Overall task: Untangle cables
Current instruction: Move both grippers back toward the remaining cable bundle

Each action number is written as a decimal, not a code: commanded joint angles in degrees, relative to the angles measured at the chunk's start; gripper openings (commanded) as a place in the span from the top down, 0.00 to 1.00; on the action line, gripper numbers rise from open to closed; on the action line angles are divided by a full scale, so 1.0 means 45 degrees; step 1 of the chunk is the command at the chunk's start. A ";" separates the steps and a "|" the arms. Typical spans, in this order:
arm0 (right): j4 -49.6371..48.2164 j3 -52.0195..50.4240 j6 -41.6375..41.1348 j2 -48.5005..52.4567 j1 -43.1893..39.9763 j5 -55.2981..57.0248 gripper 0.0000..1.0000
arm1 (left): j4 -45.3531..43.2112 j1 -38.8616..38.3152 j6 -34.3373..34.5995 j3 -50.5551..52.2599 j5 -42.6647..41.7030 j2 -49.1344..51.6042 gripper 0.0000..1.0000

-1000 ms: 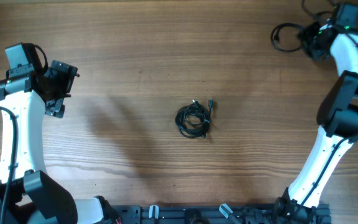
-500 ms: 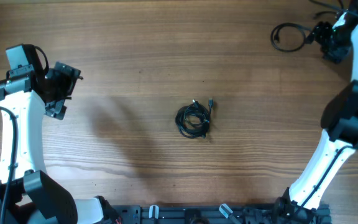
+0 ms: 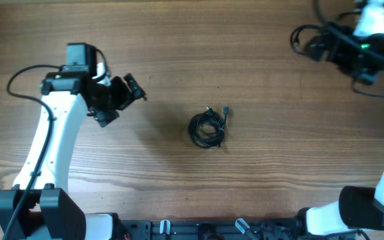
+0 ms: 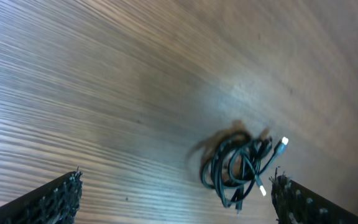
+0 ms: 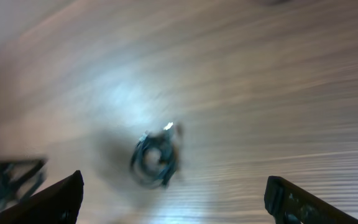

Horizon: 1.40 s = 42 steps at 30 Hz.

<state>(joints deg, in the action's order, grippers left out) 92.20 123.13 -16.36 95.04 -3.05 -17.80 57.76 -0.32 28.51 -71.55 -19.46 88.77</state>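
The cables (image 3: 209, 127) lie as a fist-sized black knot with small plug ends at the middle of the wooden table. The knot also shows in the left wrist view (image 4: 241, 165) and, blurred, in the right wrist view (image 5: 154, 158). My left gripper (image 3: 133, 88) is open and empty, to the left of the knot and apart from it; its fingers (image 4: 176, 199) are spread wide. My right gripper (image 3: 332, 47) is open and empty at the far right, well away from the knot; its fingers (image 5: 176, 196) are wide apart.
A separate black cord loop (image 3: 307, 39) lies at the back right next to the right gripper. Thicker black wires run from the arms. The arm bases stand at the front left and front right.
The left arm has swung right toward the knot. The right arm has shifted and turned at the back right. The knot has not moved.
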 commanded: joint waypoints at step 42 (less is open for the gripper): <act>-0.4833 -0.5226 -0.2059 0.0078 0.5620 0.0087 0.00 | -0.2011 -0.5255 0.3434 0.1773 0.0141 0.1146 0.14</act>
<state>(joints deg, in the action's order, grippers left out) 70.61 99.83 -25.32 95.46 21.98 -17.96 49.89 -21.98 41.98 -63.94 -17.56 91.15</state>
